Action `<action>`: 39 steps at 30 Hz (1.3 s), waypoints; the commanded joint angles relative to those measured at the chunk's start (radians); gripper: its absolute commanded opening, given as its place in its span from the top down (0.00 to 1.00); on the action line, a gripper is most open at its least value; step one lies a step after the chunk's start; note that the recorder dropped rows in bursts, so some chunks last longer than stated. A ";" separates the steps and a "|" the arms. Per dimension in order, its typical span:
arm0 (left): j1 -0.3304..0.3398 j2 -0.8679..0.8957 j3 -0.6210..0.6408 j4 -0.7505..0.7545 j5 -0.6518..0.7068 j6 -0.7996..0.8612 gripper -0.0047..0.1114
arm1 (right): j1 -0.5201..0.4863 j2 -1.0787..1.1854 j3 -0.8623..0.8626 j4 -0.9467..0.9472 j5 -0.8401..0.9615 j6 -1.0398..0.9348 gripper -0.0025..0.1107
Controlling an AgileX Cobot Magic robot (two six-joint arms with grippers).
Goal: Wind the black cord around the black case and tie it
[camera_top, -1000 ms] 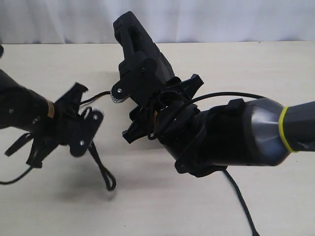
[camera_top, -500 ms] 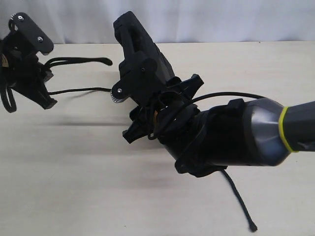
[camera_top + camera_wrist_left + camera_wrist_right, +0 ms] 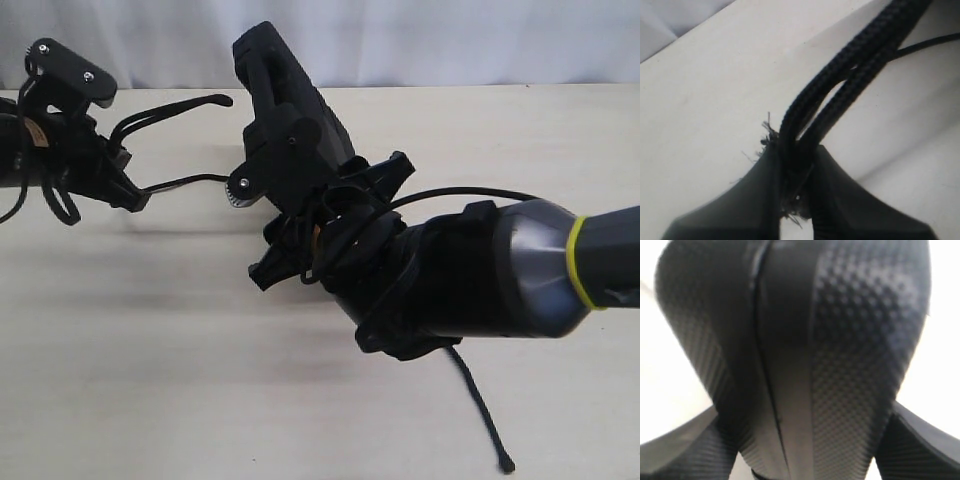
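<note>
— Fingers (image 3: 755,195) first: what has each pair got?

— Those of the left gripper (image 3: 796,167) are pinched shut on the black cord (image 3: 840,90). They hold two braided strands side by side, with frayed fuzz sticking out right at the pinch. Those of the right gripper (image 3: 802,420) are clamped on either side of the black case (image 3: 840,340), which fills the right wrist view.

— Where does that put the case?

— Off the table (image 3: 150,350), held up tilted in the middle of the exterior view, with its handle-slot end highest and toward the pale curtain (image 3: 450,40). I'd judge it is lifted so the cord can pass under and round it. Flat on the table there would be no way beneath.

— And the cord?

— The doubled part runs from the left gripper, far out on the left, toward the case. Its loop ends just beside the case's upper part, as the exterior view shows it. Another strand trails out below the right arm and ends in a small tip low on the right. I take that for the cord's other end. Whether any turn lies round the case I cannot tell, because the right gripper and its cables hide that part.

— Why hold it so far out?

— Probably to draw the slack taut before carrying it round. The tie looks not yet made.
</note>
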 commanded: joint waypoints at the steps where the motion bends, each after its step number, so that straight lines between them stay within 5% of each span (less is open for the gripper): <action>1: -0.009 0.024 -0.004 -0.018 -0.054 -0.030 0.96 | 0.000 -0.018 -0.004 -0.018 0.017 0.017 0.94; 26: -0.207 0.122 -0.087 0.017 -0.086 -0.112 0.96 | 0.000 -0.018 -0.004 -0.018 -0.026 0.015 0.94; 39: -0.218 0.141 -0.178 0.020 -0.106 -0.107 0.96 | 0.000 -0.018 -0.004 0.014 -0.075 -0.102 0.94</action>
